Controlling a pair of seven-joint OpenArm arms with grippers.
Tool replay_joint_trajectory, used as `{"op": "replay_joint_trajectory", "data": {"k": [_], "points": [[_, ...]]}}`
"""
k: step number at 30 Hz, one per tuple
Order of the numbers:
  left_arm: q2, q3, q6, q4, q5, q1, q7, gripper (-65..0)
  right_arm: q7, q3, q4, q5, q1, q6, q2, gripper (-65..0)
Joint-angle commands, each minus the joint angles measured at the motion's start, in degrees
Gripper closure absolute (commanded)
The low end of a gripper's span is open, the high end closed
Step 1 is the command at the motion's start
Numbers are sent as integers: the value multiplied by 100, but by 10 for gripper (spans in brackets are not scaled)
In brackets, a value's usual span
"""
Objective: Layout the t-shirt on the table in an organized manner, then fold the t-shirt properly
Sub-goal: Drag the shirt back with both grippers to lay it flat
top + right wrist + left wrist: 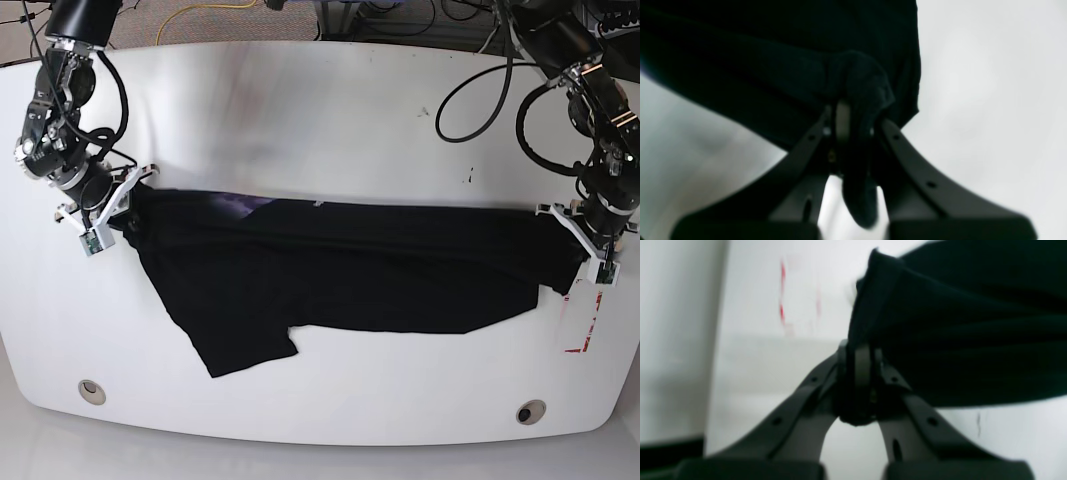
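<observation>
White and glossy, the table [330, 110] fills the base view, its rounded edges set against a cable-strewn floor [230, 18] beyond the far edge. Two round grommet holes [92, 391] sit close to the near edge, one toward each near corner, and a red-and-white tape mark [580, 325] lies by the right edge. The t-shirt [330, 270] is stretched as a long black band across the middle of the worktop, from well inside the left edge almost to the right one, with one sleeve drooping toward the near-left corner. A small purple patch shows on the cloth near its far edge; the rest looks plain matte black. The right gripper [128, 208] pinches the shirt's left end and the left gripper [578, 262] pinches its right end, each clamped tight on fabric.

The left wrist view shows the pinch up close: the dark, curved plastic jaws of the left gripper [858, 370] meet on a bunched fold of t-shirt [957, 326], with a soft ridged hem rising above them. The tape mark [782, 293] is a red blur on the table [773, 366].

From the right wrist view, the right gripper [853, 133] is closed on a thick wad of t-shirt [773, 60], a rounded lump above the jaws and a tail hanging below. The table [990, 100] here is bare, hazy white.
</observation>
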Motion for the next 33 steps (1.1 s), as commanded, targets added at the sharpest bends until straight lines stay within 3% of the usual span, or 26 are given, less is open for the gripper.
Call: {"op": "replay_joint_trajectory", "data": {"k": [1,11,33], "points": [[-119,-36,51,112,8,92,-136,0,170,64,104,-5,-58,-23,103,-5],[-119,-36,51,112,8,558,-136,0,170,64,113,38,-515,-23,76,-3],[-137,-36,51,112,8,1639,-136,0,152,55,631,-5,-1579,-67,-390,-8]]}}
